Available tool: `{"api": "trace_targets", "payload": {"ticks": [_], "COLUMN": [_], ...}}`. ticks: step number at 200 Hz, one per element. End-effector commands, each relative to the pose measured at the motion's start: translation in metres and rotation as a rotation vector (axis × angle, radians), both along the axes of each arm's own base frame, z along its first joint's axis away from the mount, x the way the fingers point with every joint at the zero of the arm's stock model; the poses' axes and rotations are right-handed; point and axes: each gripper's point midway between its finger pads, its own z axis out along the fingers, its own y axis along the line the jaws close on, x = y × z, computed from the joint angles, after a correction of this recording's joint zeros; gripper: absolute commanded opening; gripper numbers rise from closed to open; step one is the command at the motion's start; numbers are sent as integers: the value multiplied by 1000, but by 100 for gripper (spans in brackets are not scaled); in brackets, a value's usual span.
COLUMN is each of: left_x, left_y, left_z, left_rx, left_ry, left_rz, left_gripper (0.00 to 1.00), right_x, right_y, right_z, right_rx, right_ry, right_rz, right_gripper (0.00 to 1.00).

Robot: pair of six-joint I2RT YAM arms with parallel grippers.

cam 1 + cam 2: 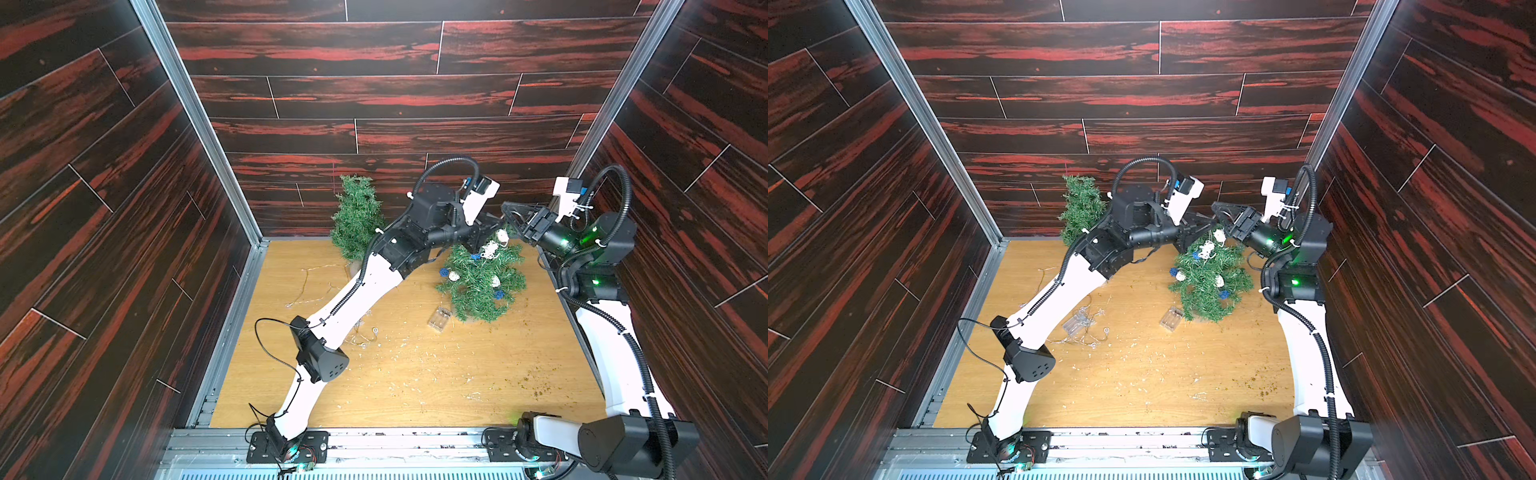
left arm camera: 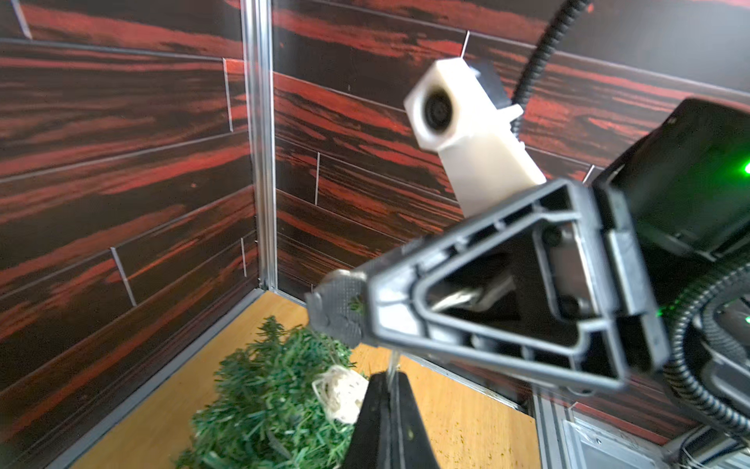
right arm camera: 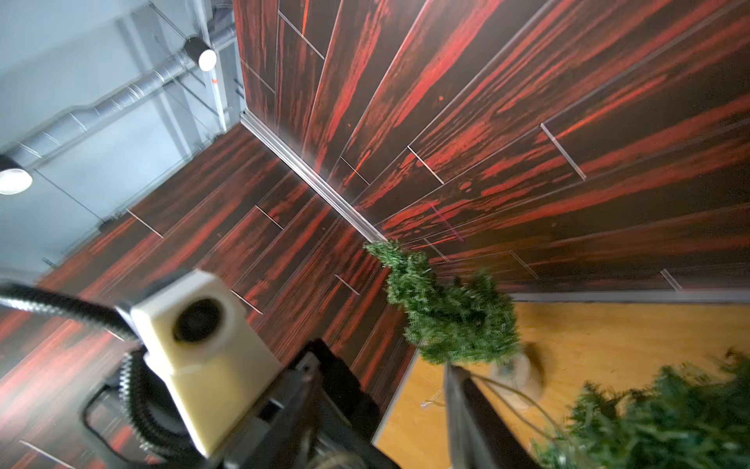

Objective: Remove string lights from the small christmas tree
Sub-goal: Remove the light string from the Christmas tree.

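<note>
The small Christmas tree (image 1: 478,286) (image 1: 1208,286) stands at the right of the table with string lights of blue and white woven balls (image 1: 490,249) (image 1: 1206,250) wound on it. Their clear battery box (image 1: 439,319) lies on the table beside the tree. My left gripper (image 1: 494,224) (image 2: 389,379) hangs just above the treetop, shut on the thin pale wire (image 2: 392,361), next to a white ball (image 2: 341,392). Tip to tip with it, my right gripper (image 1: 508,212) (image 3: 381,365) is above it, jaws apart. A wire (image 3: 511,392) runs from one of its fingers to the tree (image 3: 669,426).
A second, bare tree (image 1: 356,216) (image 3: 450,316) stands at the back wall. A silvery light strand (image 1: 316,286) with a clear battery box (image 1: 1075,324) lies on the table under my left arm. Green and pale needles litter the wooden table (image 1: 415,374). Panel walls close in three sides.
</note>
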Motion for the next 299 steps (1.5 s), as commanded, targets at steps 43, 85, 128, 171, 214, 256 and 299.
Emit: {"api": "trace_targets", "payload": {"ticks": [43, 85, 128, 171, 214, 256, 299], "left_x": [-1, 1, 22, 37, 44, 44, 44], "left_y": [0, 16, 39, 47, 43, 44, 44], "left_z": [-18, -36, -47, -61, -71, -71, -74], "left_rx": [61, 127, 73, 62, 64, 68, 78], "left_ry": [12, -6, 58, 79, 94, 91, 96], "left_rz": [4, 51, 105, 137, 137, 139, 140], "left_gripper": [19, 37, 37, 38, 38, 37, 36], "right_x": [-11, -29, -32, -29, -17, -2, 13], "right_y": [-9, -40, -58, -77, -98, -128, -134], "right_z": [-15, -44, -60, -61, -66, -80, -88], "right_rx": [-102, -244, -262, -263, -343, -445, -449], "right_ry": [61, 160, 210, 241, 304, 374, 390], "right_rz": [-101, -264, -296, -326, -417, -552, -566], "right_gripper": [3, 0, 0, 0, 0, 0, 0]}}
